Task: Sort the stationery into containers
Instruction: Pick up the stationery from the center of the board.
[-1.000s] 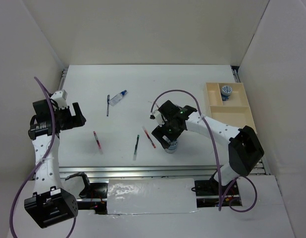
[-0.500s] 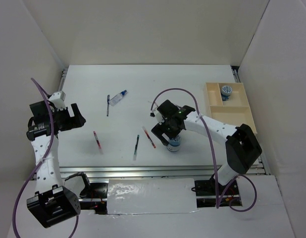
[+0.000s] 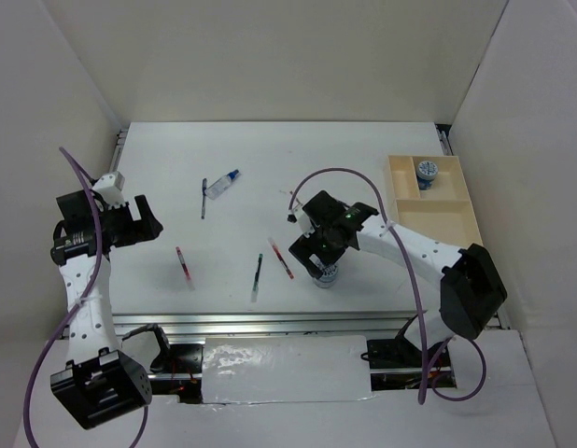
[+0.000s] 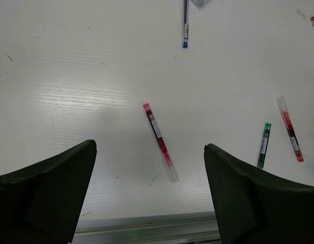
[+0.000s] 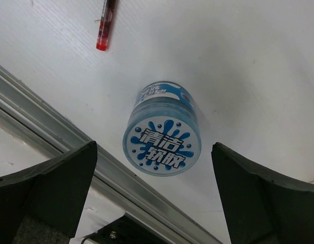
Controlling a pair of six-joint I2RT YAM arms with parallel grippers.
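Observation:
A blue-and-white tub [image 3: 324,273] stands on the table near the front rail. My right gripper [image 3: 317,256] hovers right above it, open and empty. In the right wrist view the tub [image 5: 162,136] sits between the spread fingers, touching neither. A second tub [image 3: 427,171] lies in the far compartment of the beige tray [image 3: 457,217]. Pens lie loose: red [image 3: 183,267], green [image 3: 258,272], red [image 3: 281,259], dark [image 3: 204,198]. The white bottle [image 3: 223,182] lies beside the dark pen. My left gripper [image 3: 139,219] is open and empty at the far left, above the red pen [image 4: 159,141].
The metal front rail [image 5: 55,132] runs just beside the tub. The tray's other compartments hold nothing that shows. White walls enclose the table on three sides. The left wrist view also shows the green pen [image 4: 263,145] and a red pen [image 4: 290,129].
My right gripper has shifted slightly around the tub, first back and right, then forward over it again. The tub stays on the table. The left arm has barely moved.

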